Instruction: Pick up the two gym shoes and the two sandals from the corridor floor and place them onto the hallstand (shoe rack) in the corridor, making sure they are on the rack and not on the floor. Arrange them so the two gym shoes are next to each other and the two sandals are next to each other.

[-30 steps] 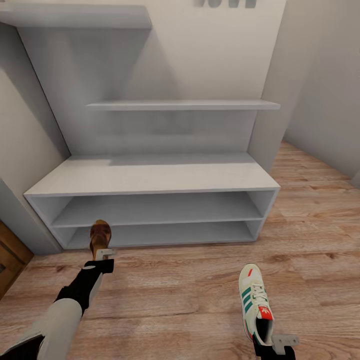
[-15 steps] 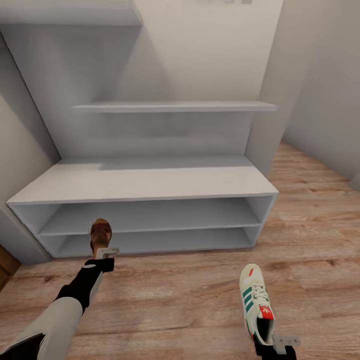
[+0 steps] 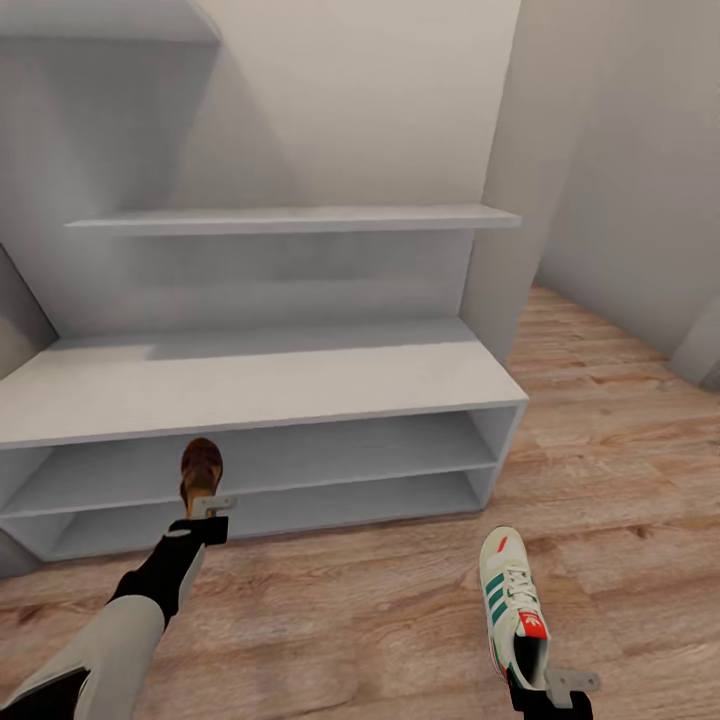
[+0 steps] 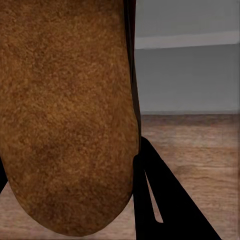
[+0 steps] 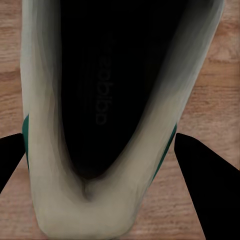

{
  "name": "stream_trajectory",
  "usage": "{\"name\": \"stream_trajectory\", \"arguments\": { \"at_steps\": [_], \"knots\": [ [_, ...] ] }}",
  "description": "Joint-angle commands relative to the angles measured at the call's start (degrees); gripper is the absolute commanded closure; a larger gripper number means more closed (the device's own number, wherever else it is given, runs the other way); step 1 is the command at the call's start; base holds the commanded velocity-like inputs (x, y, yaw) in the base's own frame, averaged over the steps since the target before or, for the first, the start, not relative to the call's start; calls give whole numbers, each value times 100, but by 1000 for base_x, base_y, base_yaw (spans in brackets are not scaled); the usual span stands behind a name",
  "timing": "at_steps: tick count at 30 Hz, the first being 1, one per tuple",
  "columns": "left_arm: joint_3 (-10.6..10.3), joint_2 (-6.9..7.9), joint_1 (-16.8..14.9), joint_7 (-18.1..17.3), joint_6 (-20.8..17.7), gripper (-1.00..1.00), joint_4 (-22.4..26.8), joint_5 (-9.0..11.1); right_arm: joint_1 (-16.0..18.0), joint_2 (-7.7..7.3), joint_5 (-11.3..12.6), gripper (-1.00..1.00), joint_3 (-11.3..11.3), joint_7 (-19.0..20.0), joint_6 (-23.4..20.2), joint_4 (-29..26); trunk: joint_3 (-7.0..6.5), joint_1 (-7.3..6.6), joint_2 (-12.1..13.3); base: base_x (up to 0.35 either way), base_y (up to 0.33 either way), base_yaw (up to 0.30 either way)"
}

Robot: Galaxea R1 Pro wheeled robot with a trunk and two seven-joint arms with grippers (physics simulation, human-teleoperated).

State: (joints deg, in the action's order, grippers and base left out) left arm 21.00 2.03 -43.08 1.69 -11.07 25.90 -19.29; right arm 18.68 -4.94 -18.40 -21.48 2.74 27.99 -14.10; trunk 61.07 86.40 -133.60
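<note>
The left gripper (image 3: 207,507) is clamped on a brown sandal (image 3: 201,470), held in front of the shoe rack (image 3: 250,385), at its lower shelves. The right gripper (image 3: 545,690) is clamped on the heel of a white sneaker (image 3: 512,605), held above the wood floor (image 3: 620,480) before the rack's right end.

Faint embossed lettering on dark insole of gym shoe (image 5: 107,95), right wrist view: reads roughly "adidas", turned sideways. Red tongue mark on gym shoe, head view: unreadable.
</note>
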Motion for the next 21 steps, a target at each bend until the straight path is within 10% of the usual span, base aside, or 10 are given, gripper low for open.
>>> {"name": "stream_trajectory", "arguments": {
  "at_steps": [1,21],
  "knots": [
    [18,-2,7,-10,-27,100,10,-50,4,2,-33,100,-49,34,22,4,4,0,-2,40,-10,-6],
    [27,28,-7,-2,-175,100,20,-49,4,2,-37,100,-49,34,22,4,4,0,-2,155,16,0]
  ]
}}
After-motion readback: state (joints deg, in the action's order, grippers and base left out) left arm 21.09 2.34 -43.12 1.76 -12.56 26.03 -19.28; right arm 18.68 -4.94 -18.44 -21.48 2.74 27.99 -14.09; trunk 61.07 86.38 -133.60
